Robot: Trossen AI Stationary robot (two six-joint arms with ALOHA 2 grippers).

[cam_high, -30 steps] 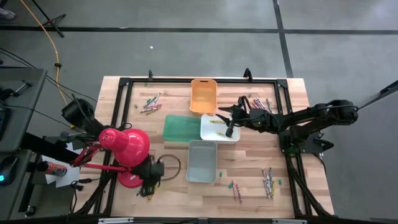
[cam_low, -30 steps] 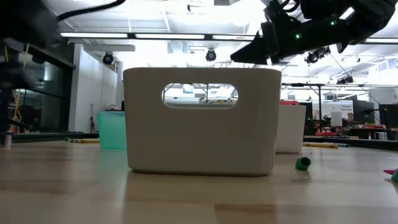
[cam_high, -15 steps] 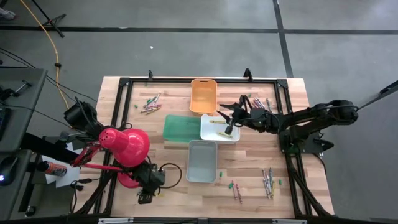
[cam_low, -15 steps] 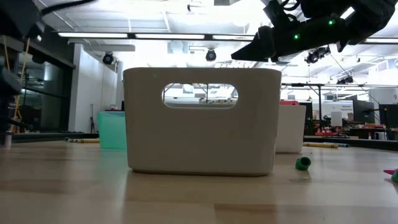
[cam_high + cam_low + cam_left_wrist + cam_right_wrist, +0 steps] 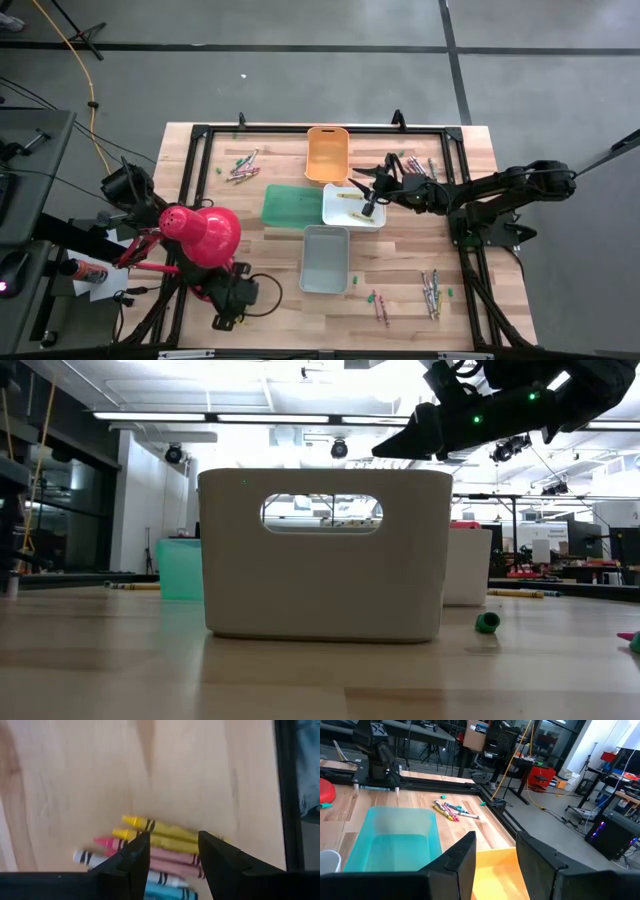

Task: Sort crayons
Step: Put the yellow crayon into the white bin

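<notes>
1. Left end effector (image 5: 170, 865) sits at the near-left table (image 5: 270, 150) corner, under the red lamp (image 5: 205, 235). Fingers spread, nothing between them.
2. Just ahead of its tips: a crayon cluster (image 5: 150, 847), yellow, pink, white and blue sticks lying flat, side by side. Their long axes run across the finger gap, not along it, so I'd expect a wrist turn before any pinch. Paper-wrapped thin cylinders on smooth wood.
3. Left arm is clearly nearest this cluster.
4. Further along: green bin (image 5: 292, 205), grey bin (image 5: 325, 258), orange bin (image 5: 327, 155), all smooth plastic with rounded rectangular walls.
5. Right end effector (image 5: 368, 205) hovers over the white bin (image 5: 352, 205), fingers parted and empty. A yellow crayon (image 5: 348, 197) lies inside, just beside it.
6. More loose crayons (image 5: 432, 290) lie well off, near-right of it.
</notes>
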